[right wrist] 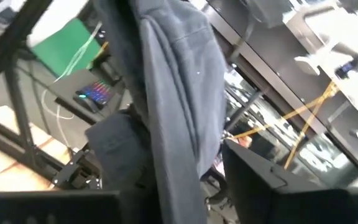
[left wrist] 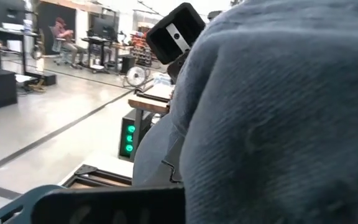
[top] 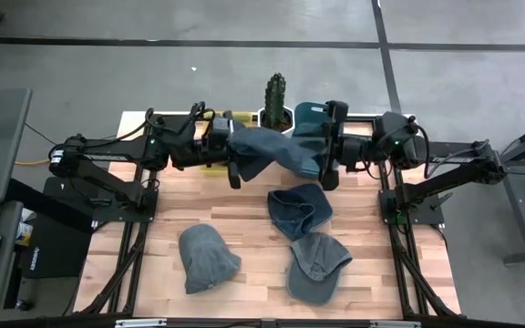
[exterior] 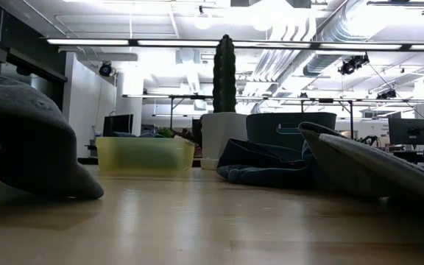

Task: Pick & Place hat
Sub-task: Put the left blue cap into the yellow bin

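Grey-blue cloth of the hat [left wrist: 278, 124] fills about the right half of the left wrist view, pressed close to the lens. From above, this hat [top: 272, 150] hangs in the air as a stretched band just on the table side of the cactus [top: 277, 96], its long axis running crosswise from one arm to the other, directly in front of the plant.

The left gripper [top: 234, 162] sits at the end of the band to the cactus's left, clamped tight on the fabric. The right gripper [top: 328, 159] sits at the opposite end, about as far from the cactus on its other side. Whether it has hold of the cloth cannot be told. Both arms are equally near, one at each tip, so the coming move probably turns on which end bears the weight. My judgement is that the left arm carries it.

The right wrist view gives what the overhead one hides: the hat [right wrist: 179, 93] drapes downward in a long fold rather than lying flat.

Farther out from the cactus, three loose hats [top: 299, 210] lie on the wooden table [top: 153, 219]. The low view shows these, the cactus, a yellow tub [exterior: 144, 154] to its left and a dark bin [exterior: 289, 129] to its right, but neither the carried hat nor either arm.
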Available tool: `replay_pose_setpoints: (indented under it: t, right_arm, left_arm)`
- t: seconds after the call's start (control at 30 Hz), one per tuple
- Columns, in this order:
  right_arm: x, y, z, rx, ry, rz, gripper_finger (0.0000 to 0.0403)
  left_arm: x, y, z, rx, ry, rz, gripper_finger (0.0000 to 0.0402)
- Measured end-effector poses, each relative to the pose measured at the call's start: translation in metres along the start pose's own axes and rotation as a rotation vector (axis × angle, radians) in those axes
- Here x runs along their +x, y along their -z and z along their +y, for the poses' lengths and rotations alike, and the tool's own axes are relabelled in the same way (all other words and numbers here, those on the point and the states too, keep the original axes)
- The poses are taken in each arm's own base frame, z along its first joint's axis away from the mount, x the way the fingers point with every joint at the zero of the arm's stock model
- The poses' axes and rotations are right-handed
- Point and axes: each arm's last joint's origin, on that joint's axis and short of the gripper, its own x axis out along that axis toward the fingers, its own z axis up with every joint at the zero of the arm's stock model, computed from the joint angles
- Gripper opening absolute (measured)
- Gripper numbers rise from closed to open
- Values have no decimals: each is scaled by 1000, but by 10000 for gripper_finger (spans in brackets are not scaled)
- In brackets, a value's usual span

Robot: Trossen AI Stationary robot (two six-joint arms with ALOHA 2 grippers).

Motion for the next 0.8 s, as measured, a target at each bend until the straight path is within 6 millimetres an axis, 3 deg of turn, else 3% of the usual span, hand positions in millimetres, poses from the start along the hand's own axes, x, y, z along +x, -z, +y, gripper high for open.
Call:
replay_pose_setpoints:
  t: [0.37,0.8]
  right_arm:
    - [-13,-7,-7,211,26,-7,187]
    - [-14,-12,-6,417,-59,-83,202]
  left_arm:
    - [-3,-3,5,42,-176,-35,0]
    - [-5,-4,11,75,-396,-60,0]
